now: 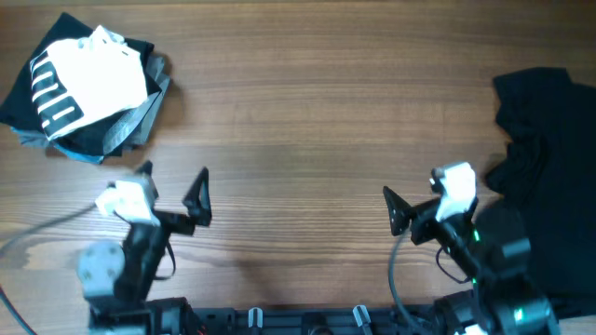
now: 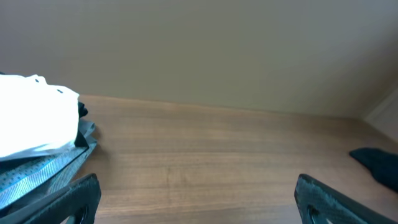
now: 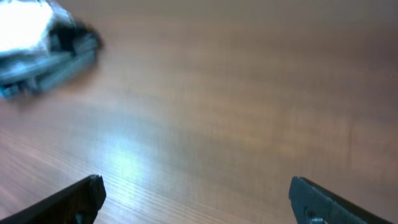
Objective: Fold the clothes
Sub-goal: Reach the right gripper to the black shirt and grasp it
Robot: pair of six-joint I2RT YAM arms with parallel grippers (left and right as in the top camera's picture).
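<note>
The black T-shirt (image 1: 549,140) lies crumpled at the table's right edge, partly out of view. A corner of it shows at the right of the left wrist view (image 2: 379,165). My left gripper (image 1: 174,184) is open and empty over bare wood at the front left; its fingers (image 2: 199,202) are spread wide. My right gripper (image 1: 421,200) is open and empty at the front right, just left of the T-shirt and apart from it. In its wrist view the jaws (image 3: 196,199) hold nothing over bare wood.
A stack of folded clothes (image 1: 88,84), white on top with black and grey below, sits at the far left corner. It also shows in the left wrist view (image 2: 37,127) and, blurred, in the right wrist view (image 3: 37,43). Wooden table (image 1: 307,112) between.
</note>
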